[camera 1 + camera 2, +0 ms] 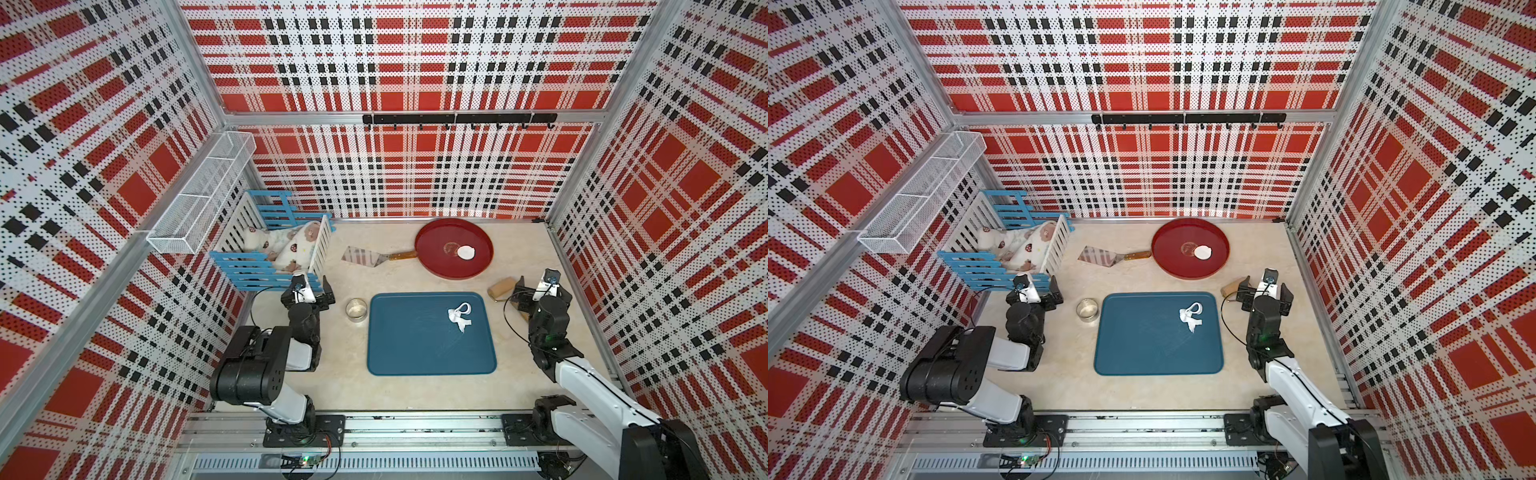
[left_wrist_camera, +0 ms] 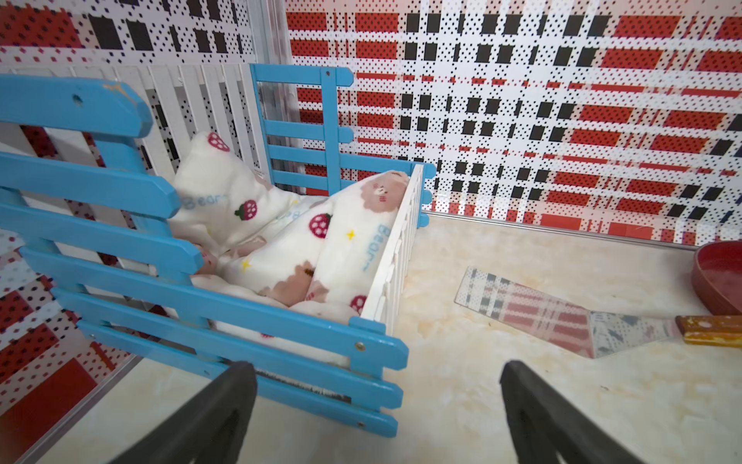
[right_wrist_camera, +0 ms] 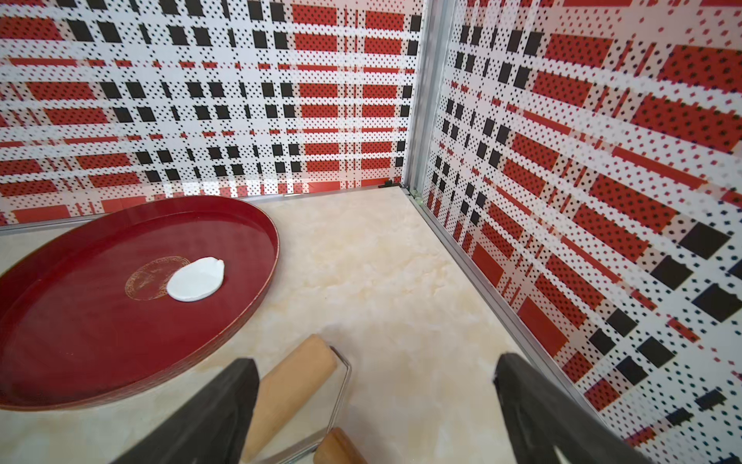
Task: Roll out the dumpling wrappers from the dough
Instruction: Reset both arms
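Our right gripper [image 3: 373,361] and left gripper [image 2: 375,363] both gape empty; we judge the dough [image 1: 454,316] soft, sticky, easily torn, best pinched gently at its thick middle.

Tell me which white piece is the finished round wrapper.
The dumpling wrapper on the red tray: a flat, round disc. The dough on the blue tray is ragged and looped.

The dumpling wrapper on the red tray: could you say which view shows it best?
The right wrist view: the dumpling wrapper lies close and large on the red tray, its edge clear. Both top views show only a small white disc. The left wrist view shows just the tray's rim.
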`<state>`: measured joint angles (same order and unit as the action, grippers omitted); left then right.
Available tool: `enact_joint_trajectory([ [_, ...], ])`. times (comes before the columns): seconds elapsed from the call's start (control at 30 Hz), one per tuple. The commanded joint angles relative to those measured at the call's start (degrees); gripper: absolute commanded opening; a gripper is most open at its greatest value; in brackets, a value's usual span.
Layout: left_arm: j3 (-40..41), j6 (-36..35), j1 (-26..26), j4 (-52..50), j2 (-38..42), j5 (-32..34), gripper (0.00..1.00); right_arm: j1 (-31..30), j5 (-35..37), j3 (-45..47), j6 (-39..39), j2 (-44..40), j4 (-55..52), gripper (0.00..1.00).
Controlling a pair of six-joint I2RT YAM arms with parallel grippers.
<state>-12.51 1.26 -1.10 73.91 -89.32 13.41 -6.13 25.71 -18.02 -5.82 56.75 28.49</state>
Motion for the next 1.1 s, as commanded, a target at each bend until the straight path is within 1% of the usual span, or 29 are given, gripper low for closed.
enact_joint_trajectory([
  [0.0, -0.5, 0.4, -0.2, 2.3, 0.0, -1.1, 0.99, 2.9, -6.0, 1.2, -1.4, 3.1, 7.4, 0.99],
  [0.07, -0.5, 0.2, -0.4, 2.4, -0.1, -0.5, 0.99, 4.2, -8.8, 1.9, -1.2, 6.7, 12.9, 0.99],
  [0.27, -0.5, 0.2, -0.5, 2.5, -0.1, -0.7, 0.99, 4.5, -13.0, 1.8, -0.1, 21.7, 26.3, 0.96],
  [0.33, -0.5, 0.2, -0.4, 2.5, -0.1, -0.7, 0.99, 4.5, -13.4, 3.3, 0.0, 26.5, 33.3, 0.95],
  [0.4, -0.5, 0.2, -0.4, 2.5, -0.2, -0.7, 0.99, 4.5, -12.0, 2.9, -0.7, 30.8, 36.4, 0.94],
  [0.43, -0.5, 0.3, -0.4, 2.5, -0.2, -0.7, 0.99, 4.1, -11.8, 2.0, 0.2, 32.6, 37.1, 0.94],
  [0.47, -0.5, 0.3, -0.5, 2.6, -0.2, -0.7, 0.99, 3.1, -10.2, 1.3, 1.0, 32.2, 35.1, 0.95],
  [0.5, -0.5, 0.3, -0.4, 2.5, -0.2, -0.7, 0.99, 2.9, -10.4, 1.1, 0.8, 31.7, 33.8, 0.94],
  [0.53, -0.5, 0.3, -0.3, 2.5, -0.1, -0.6, 0.99, 2.9, -10.2, 1.3, 1.2, 32.3, 35.5, 0.95],
  [0.57, -0.6, 0.3, -0.4, 2.5, -0.1, -0.7, 0.99, 2.9, -10.5, 1.1, 0.9, 31.7, 33.9, 0.95],
  [0.9, -0.7, 0.2, -0.3, 2.4, -0.3, -0.7, 0.99, 2.9, -10.4, 1.1, 1.0, 31.8, 34.3, 0.95],
  [0.97, -1.0, 0.7, 0.2, 2.3, -0.5, -2.0, 0.99, 2.9, -10.4, 1.1, 1.0, 31.8, 34.3, 0.95],
  [1.07, -0.4, 0.0, -0.5, 2.4, 0.1, -0.6, 0.99, 2.8, -10.4, 1.1, 1.0, 31.8, 34.4, 0.95],
])
